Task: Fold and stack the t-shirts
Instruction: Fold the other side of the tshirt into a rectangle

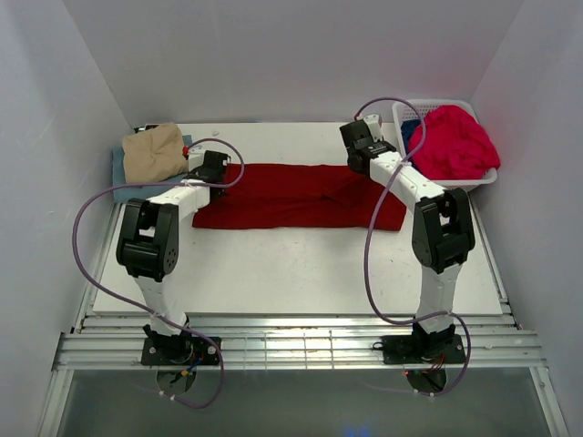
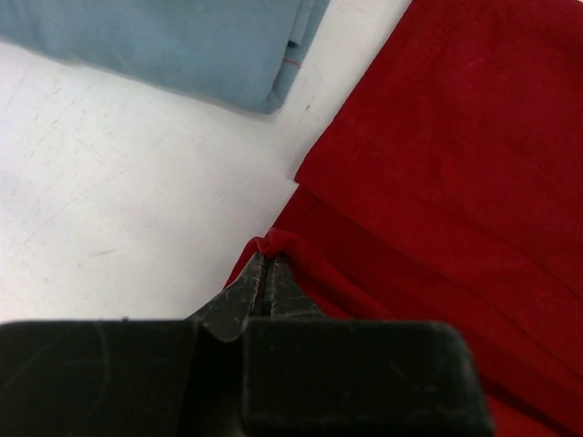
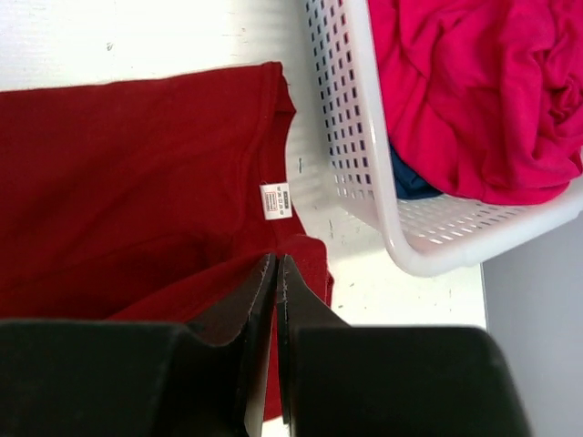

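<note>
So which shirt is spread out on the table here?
The dark red shirt: spread across mid-table. The tan shirt and light blue shirt sit folded far left; the pinkish-red shirt and deep blue shirt are bunched in the basket.

The near half of the table [image 1: 301,273] lies bare, open from the left arm [image 1: 150,241] across to the right arm [image 1: 442,232], though the right arm's purple cable [image 1: 367,264] droops over it. Farther in, the dark red t-shirt [image 1: 291,193] stretches nearly side to side. Beyond it a bare strip runs along the far wall [image 1: 291,55].

At far left the tan t-shirt [image 1: 155,152] sits on the light blue t-shirt [image 2: 182,45], with only a narrow gap of table between blue and red. At far right the white lattice basket [image 3: 364,182], heaped with a pinkish-red t-shirt [image 1: 454,141], stands just beside the red shirt's collar end, leaving a slim lane. The left wall [image 1: 46,182] and right wall [image 1: 537,182] close both edges.
</note>
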Controlling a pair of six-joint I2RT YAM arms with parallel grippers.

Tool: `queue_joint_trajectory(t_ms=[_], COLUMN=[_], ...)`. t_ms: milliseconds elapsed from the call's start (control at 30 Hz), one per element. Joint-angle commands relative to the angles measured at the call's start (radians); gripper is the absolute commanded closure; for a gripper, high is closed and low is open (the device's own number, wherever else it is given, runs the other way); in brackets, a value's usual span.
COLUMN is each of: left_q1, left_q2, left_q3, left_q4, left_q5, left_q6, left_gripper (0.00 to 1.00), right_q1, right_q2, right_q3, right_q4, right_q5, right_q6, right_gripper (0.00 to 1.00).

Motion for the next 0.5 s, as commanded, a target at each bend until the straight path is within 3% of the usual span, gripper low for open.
queue_joint_trajectory(t_ms=[0,467], left_q1=[0.006,0.008], left_q2=[0.033,0.102], left_q3=[0.056,0.152], left_q4=[0.021,0.041], left_q5=[0.008,-0.052], left_q6=[0.033,0.08], left_gripper=[1.0,1.0], right_q1=[-0.013,-0.022], right_q2=[0.047,0.205], right_q3=[0.064,0.141], right_q4=[0.013,-0.008], right_q5=[-0.001,-0.014], right_q6=[-0.033,-0.036], right_gripper=[0.92,0.92])
